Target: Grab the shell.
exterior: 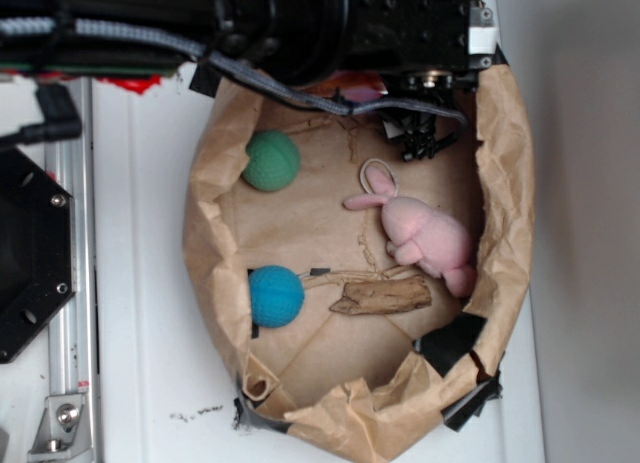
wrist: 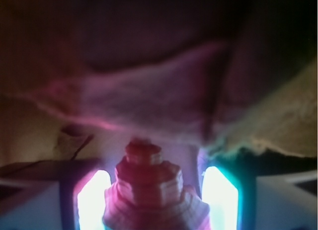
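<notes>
A brown paper bag (exterior: 505,183) with its rim rolled down is seen from above on a white desk (exterior: 140,283). The black robot arm (exterior: 330,18) is stretched across the top of the exterior view, and its hand (exterior: 425,138) is lowered into the upper right part of the bag, close to the paper wall.

In the wrist view, the shell (wrist: 149,190) is seen between the two brightly lit fingers (wrist: 218,197), its stepped spire pointing away from the camera toward the crumpled paper. It is tinted pink-red by the glare. The fingers are set just beside the shell on both sides; whether they press on it cannot be told. In the exterior view the shell is hidden beneath the arm.

On the bag's floor, a green ball (exterior: 271,161) lies at the upper left and a blue ball (exterior: 275,296) at the lower left. A piece of driftwood (exterior: 382,297) lies just right of the blue ball. A pink plush bunny (exterior: 420,233) lies at the right, above the wood.
</notes>
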`<state>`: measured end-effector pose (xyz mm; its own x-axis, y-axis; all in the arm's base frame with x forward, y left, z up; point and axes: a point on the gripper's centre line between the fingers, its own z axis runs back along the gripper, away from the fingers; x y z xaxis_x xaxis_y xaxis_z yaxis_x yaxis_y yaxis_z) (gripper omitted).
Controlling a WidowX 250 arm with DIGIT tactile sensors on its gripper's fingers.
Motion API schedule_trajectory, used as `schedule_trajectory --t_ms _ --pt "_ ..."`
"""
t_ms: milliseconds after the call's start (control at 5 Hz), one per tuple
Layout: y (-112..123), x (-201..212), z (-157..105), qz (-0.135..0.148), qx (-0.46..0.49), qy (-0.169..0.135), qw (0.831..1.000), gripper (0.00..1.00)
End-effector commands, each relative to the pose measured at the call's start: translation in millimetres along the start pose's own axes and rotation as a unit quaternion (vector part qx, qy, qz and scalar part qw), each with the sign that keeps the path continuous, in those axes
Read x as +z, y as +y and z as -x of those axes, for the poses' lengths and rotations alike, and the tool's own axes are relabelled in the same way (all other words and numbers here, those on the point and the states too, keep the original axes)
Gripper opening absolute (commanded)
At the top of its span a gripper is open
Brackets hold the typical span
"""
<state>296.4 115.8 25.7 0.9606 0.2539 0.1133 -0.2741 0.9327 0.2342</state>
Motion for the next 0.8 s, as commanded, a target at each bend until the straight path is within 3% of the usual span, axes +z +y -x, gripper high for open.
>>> schedule_trajectory --t_ms 0,200,400,600 --pt "-34 110 33 0.140 -0.087 -0.006 0.986 0.00" --pt "-58 171 43 0.193 -0.105 -0.013 0.975 0.00" --pt "-58 192 41 0.200 -0.105 -0.013 0.974 0.00" --pt "-56 195 39 0.180 -0.102 -0.023 0.978 0.00"
